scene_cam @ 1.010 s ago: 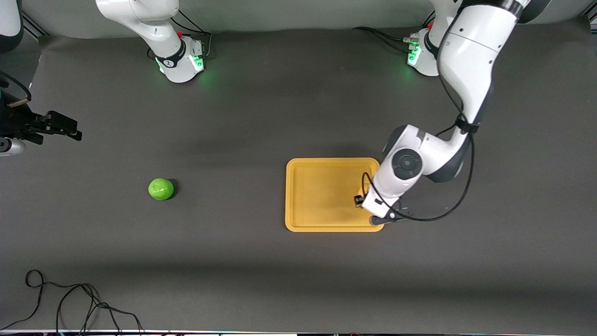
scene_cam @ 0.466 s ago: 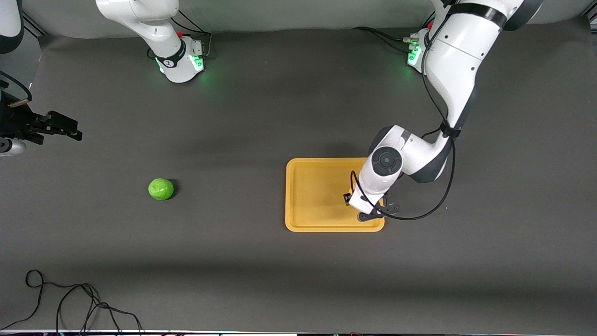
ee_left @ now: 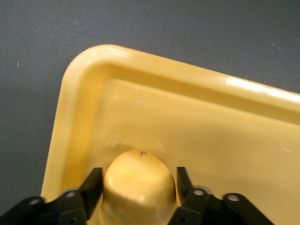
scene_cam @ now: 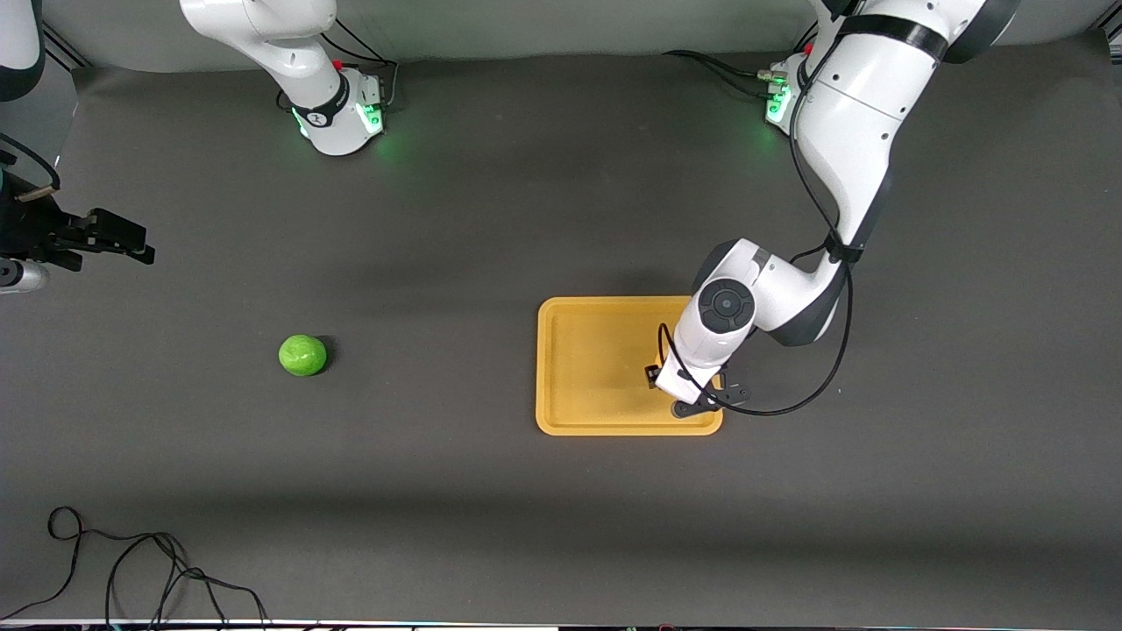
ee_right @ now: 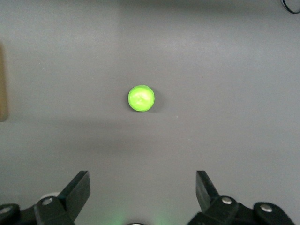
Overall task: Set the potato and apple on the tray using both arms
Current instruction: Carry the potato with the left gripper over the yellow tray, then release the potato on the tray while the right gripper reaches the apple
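The yellow-tan potato rests on the mustard-yellow tray, close to the middle of one of its short edges. My left gripper is open, with a black finger on each side of the potato and a thin gap at both. In the front view the left wrist covers the potato and the left gripper is low over the tray. The green apple lies on the mat toward the right arm's end. High over it, my right gripper waits open and empty above the apple, and shows in the front view as the gripper at the left edge.
A black cable lies coiled near the front camera at the right arm's end. Both arm bases stand at the table's farthest edge. The dark mat between apple and tray is bare.
The left arm slid a little toward the right arm's end, over the tray, then stopped. Apple, tray and right gripper have not moved.
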Robot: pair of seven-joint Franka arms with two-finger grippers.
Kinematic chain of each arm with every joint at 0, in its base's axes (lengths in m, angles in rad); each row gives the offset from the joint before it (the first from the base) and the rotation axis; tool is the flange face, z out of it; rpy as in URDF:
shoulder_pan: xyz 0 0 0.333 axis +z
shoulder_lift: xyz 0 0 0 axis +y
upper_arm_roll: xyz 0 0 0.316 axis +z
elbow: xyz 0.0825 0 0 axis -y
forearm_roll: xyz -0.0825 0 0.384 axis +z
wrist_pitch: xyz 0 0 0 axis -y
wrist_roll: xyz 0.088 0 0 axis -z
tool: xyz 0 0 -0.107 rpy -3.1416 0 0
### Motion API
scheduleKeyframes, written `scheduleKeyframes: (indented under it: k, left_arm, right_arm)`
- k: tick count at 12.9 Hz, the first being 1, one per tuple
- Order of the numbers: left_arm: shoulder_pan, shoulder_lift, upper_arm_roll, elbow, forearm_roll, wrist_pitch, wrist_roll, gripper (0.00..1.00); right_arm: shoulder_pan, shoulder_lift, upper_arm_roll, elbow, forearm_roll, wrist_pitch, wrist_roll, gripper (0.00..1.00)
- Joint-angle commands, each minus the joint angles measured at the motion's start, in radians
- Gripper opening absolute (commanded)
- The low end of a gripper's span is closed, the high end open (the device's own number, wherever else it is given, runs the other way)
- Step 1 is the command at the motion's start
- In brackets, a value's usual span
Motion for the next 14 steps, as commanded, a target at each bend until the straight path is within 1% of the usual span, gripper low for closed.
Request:
scheduleKeyframes:
  k: [1, 3, 6, 7, 8, 9, 10, 11, 12, 14]
  left_arm:
    - [-0.015, -0.003, 0.014, 0.021, 0.02, -0.012, -0.031, 0.99]
    - [-0.005, -0.037, 0.014, 0.026, 0.022, -0.045, -0.025, 0.99]
    - [0.015, -0.126, 0.013, 0.07, 0.02, -0.226, 0.013, 1.0]
    - [0.042, -0.176, 0.011, 0.081, 0.018, -0.309, 0.079, 1.0]
    - [0.073, -0.219, 0.01, 0.102, 0.008, -0.396, 0.184, 0.99]
    - [0.111, -0.256, 0.007, 0.137, 0.002, -0.494, 0.282, 0.95]
    - [0.142, -0.281, 0.005, 0.18, -0.012, -0.597, 0.349, 0.91]
    - [0.178, -0.311, 0.007, 0.22, -0.04, -0.689, 0.419, 0.9]
    - [0.226, -0.345, 0.007, 0.243, -0.055, -0.748, 0.523, 0.96]
    - [0.329, -0.379, 0.008, 0.291, -0.069, -0.835, 0.733, 0.98]
  right_arm:
    - [0.004, -0.017, -0.006, -0.014, -0.006, -0.003, -0.023, 1.0]
    - [-0.002, -0.014, -0.006, -0.011, -0.006, 0.0, -0.023, 1.0]
    - [0.004, -0.011, -0.006, -0.017, -0.006, 0.044, -0.025, 1.0]
    - [0.005, -0.006, -0.006, -0.02, -0.006, 0.063, -0.025, 1.0]
    - [0.005, 0.004, -0.006, -0.022, -0.006, 0.073, -0.023, 1.0]
    - [0.005, 0.012, -0.006, -0.033, -0.004, 0.09, -0.023, 1.0]
    - [0.005, 0.009, -0.006, -0.068, -0.004, 0.131, -0.023, 1.0]
    - [0.005, 0.004, -0.006, -0.112, -0.003, 0.183, -0.023, 1.0]
    - [0.005, 0.004, -0.006, -0.161, 0.003, 0.24, -0.021, 1.0]
    - [0.008, 0.004, -0.006, -0.267, 0.022, 0.363, 0.0, 1.0]
